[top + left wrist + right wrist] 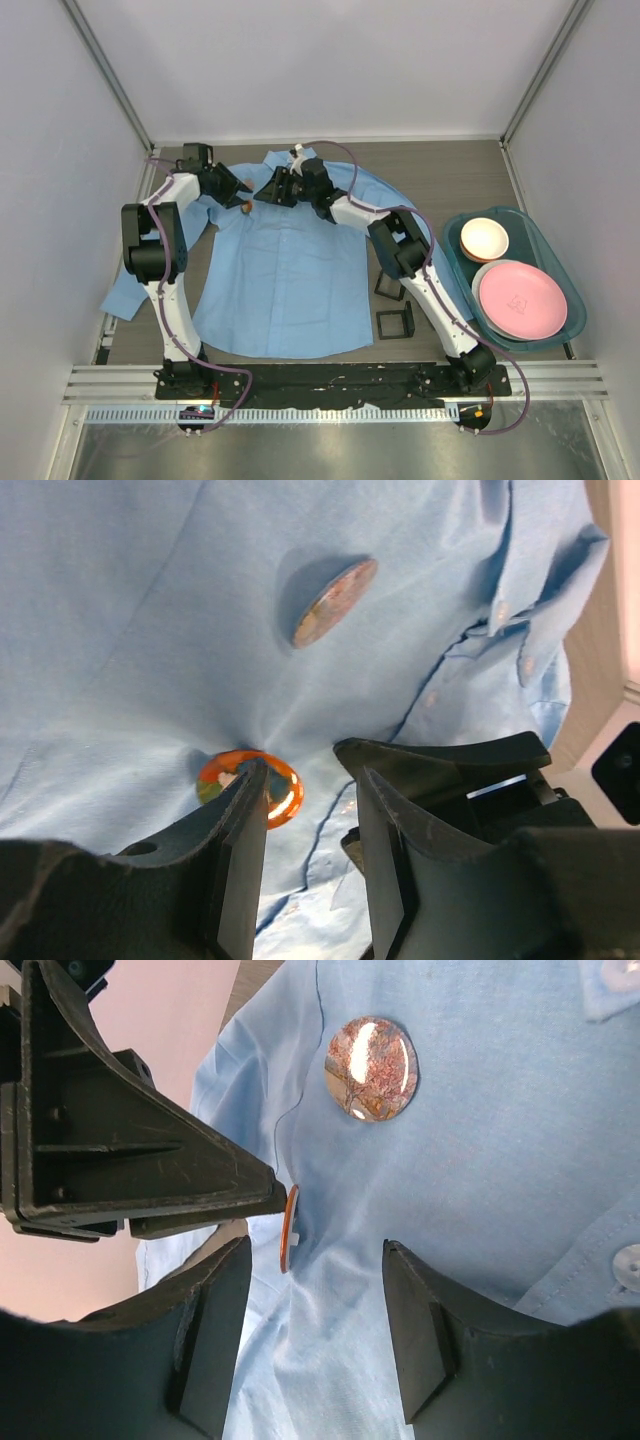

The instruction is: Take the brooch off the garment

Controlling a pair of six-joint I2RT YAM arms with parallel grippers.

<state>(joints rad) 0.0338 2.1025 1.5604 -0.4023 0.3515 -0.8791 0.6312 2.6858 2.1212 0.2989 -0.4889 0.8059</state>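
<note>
Closest to the lens in the left wrist view is the left gripper point(310, 830). Its jaws are parted with nothing pinched, just cloth showing through the gap. One fingertip covers part of the orange brooch point(285, 792), so I only get a round, glossy orange rim with some green and white in the middle.

From the right wrist that brooch is edge-on, a thin disc standing up off the fabric with the left claw's tip right at it. It looks still pinned.

The right gripper point(315, 1325) is spread wide over the shirt, holding nothing.

The light blue shirt point(285, 270) lies flat, long axis running away from the arm bases, collar point(565, 575) at the far end. The orange brooch sits high on the chest, near a glassy round brooch point(371, 1068) with a pinkish pattern. That one shows from above, between the grippers.
</note>
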